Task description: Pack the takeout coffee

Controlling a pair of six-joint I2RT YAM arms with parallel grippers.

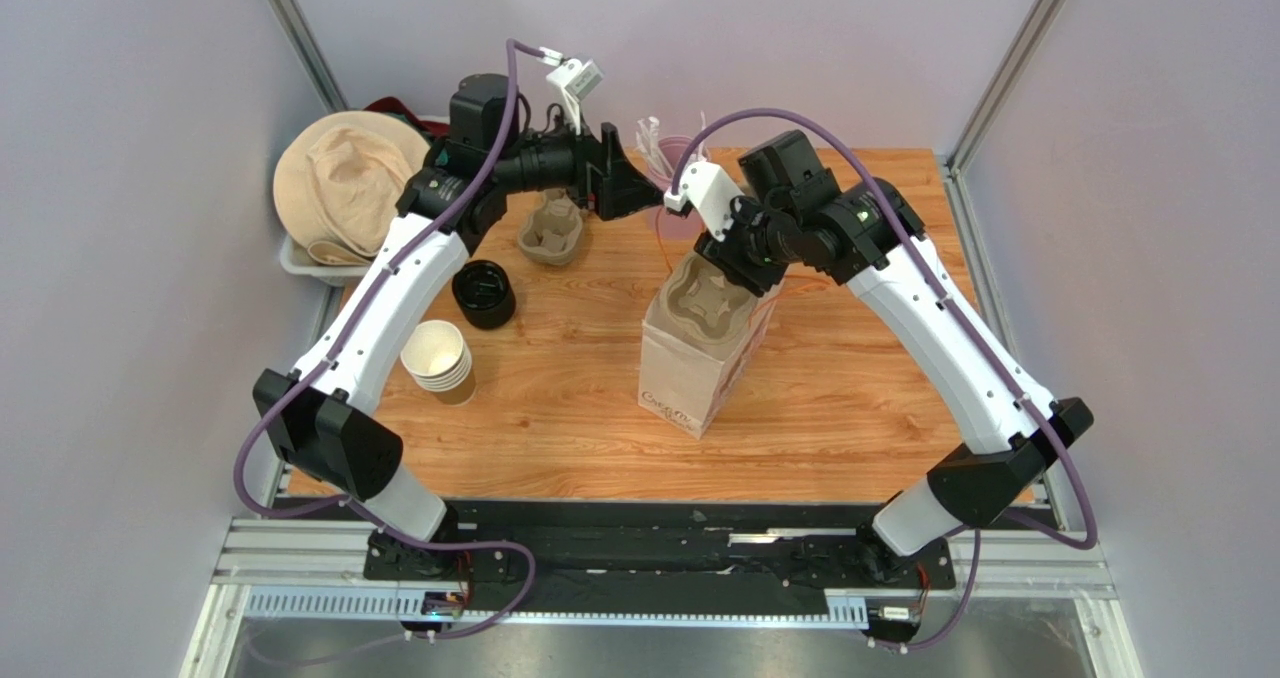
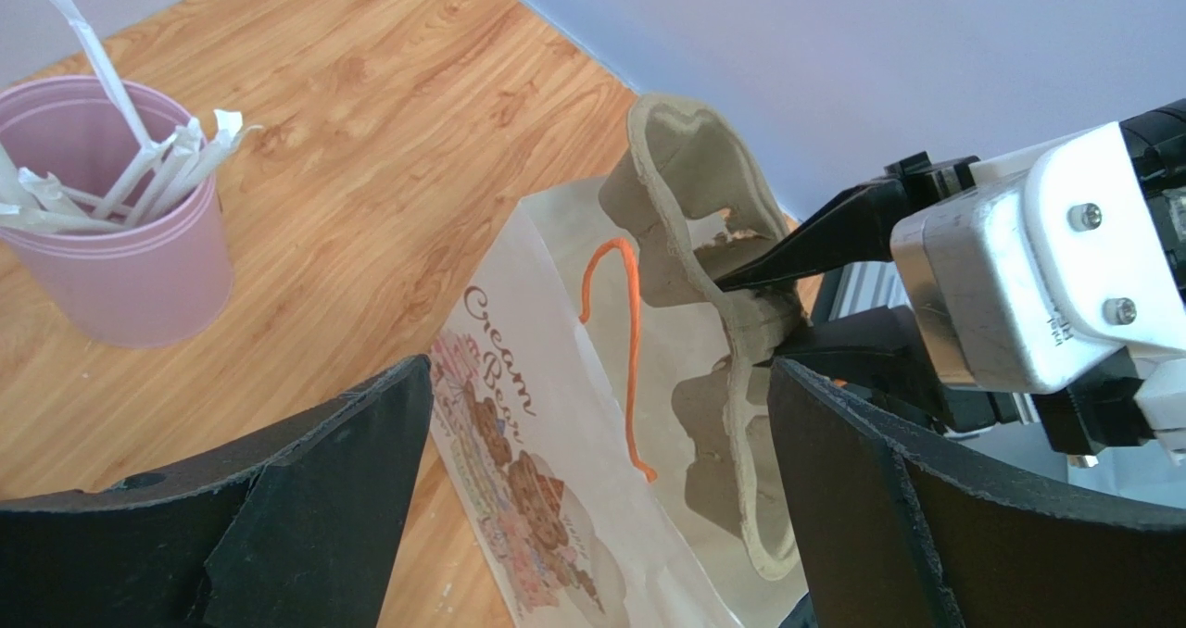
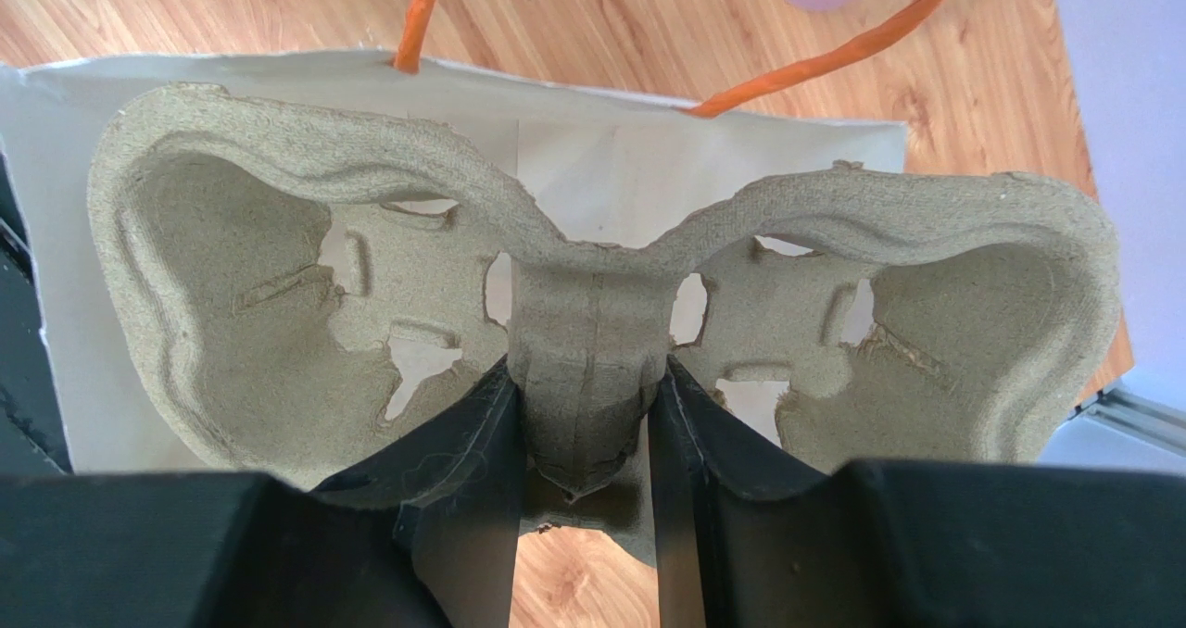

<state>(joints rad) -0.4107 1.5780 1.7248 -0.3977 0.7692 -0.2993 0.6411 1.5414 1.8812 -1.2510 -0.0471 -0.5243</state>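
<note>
My right gripper [image 1: 726,263] [image 3: 585,427] is shut on the middle ridge of a grey pulp cup carrier [image 1: 709,297] [image 3: 209,295]. It holds the carrier with its cup hollows up in the mouth of a white paper bag [image 1: 694,360] [image 3: 279,114] with orange handles. The bag [image 2: 557,420] and carrier [image 2: 696,197] also show in the left wrist view. My left gripper [image 1: 643,191] [image 2: 599,378] is open and empty, held high at the back and facing the bag. The single brown takeout coffee cup is not in view.
A pink cup of white sticks [image 2: 119,239] [image 1: 669,150] stands at the back. More pulp carriers [image 1: 550,231], a black round lid [image 1: 483,291] and a nested stack of paper cups [image 1: 436,360] are on the left. A beige cloth lies in a bin [image 1: 349,183].
</note>
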